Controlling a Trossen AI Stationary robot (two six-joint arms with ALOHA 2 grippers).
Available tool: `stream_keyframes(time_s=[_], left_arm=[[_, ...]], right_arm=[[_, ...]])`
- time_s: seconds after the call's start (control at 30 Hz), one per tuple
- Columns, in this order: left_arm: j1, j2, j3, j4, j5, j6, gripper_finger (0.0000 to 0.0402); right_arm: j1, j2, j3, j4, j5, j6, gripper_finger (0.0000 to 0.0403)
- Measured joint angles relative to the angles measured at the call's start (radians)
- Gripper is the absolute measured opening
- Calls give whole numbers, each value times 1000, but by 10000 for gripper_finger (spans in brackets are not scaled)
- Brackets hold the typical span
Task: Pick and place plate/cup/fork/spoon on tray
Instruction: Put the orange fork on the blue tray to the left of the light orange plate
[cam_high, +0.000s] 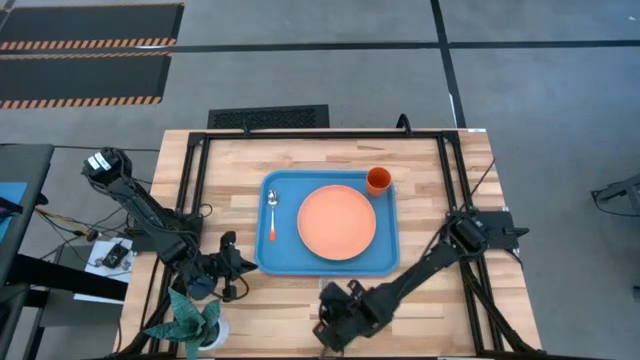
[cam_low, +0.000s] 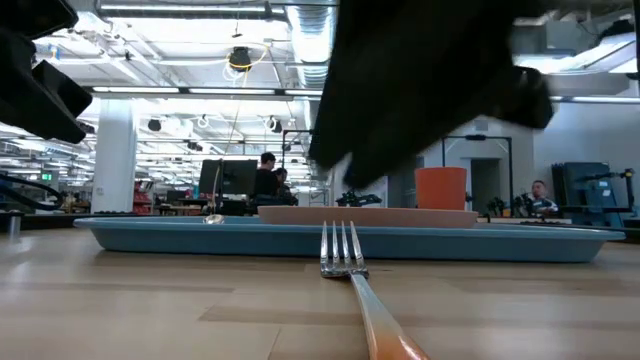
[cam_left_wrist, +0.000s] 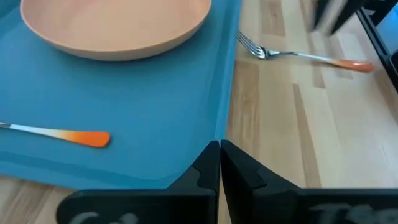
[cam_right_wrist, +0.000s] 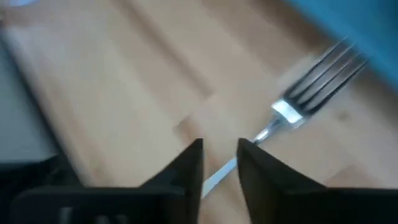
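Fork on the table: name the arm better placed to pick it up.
Right. The right gripper hangs just over the fork, fingers apart astride its handle. The left gripper is shut at the tray rim.

Tray: I see a plain blue rectangular plastic tray.
Plate: flat round salmon-orange plate.
Cup: small bright-orange cup.
Fork: silver-tined fork, orange handle.
Spoon: silver-bowled spoon, orange handle.
Table: pale wooden table, striped planks.

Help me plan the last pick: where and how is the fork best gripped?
The fork lies flat on the table, tines toward the tray. Likely best: descend from above with the right gripper and pinch the handle's narrow sides, just behind the tines.
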Motion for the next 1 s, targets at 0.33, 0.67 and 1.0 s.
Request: stream_keyframes(time_s=[0.33, 0.67, 1.0], left_arm=[[-47, 0, 0, -28, -3, -18, 0], [-79, 0, 0, -27, -27, -62, 0], [-84, 0, 0, -27, -27, -61, 0]], right_arm=[[-62, 5, -39, -53, 3, 100, 208], [-73, 5, -109, -21, 84, 157, 192], [-88, 1, -197, 134, 118, 133, 199]])
